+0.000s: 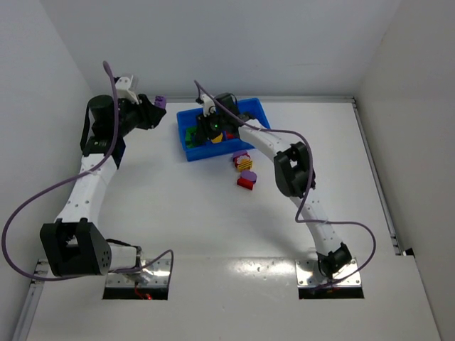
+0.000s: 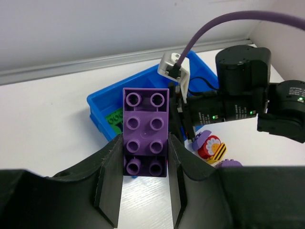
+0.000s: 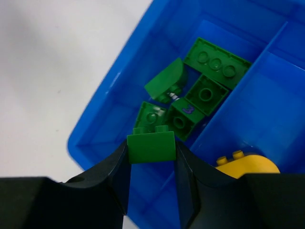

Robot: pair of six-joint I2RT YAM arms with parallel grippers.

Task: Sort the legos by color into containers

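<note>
My left gripper (image 2: 145, 164) is shut on a long purple lego (image 2: 145, 131), held in the air left of the blue tray (image 1: 186, 117); from above that lego (image 1: 161, 101) shows at the fingertips of the left gripper (image 1: 156, 106). My right gripper (image 3: 151, 155) is shut on a small green lego (image 3: 151, 146) above the tray's end compartment (image 3: 114, 124), where several green legos (image 3: 205, 93) lie. A yellow lego (image 3: 248, 163) sits in the neighbouring compartment. Seen from above, the right gripper (image 1: 211, 128) hangs over the tray's left part.
Loose legos lie on the white table just in front of the tray: a purple and yellow cluster (image 1: 244, 161) and a red one (image 1: 246, 182). The right arm's wrist (image 2: 238, 102) stretches across the tray. Walls close in the table on the left, back and right.
</note>
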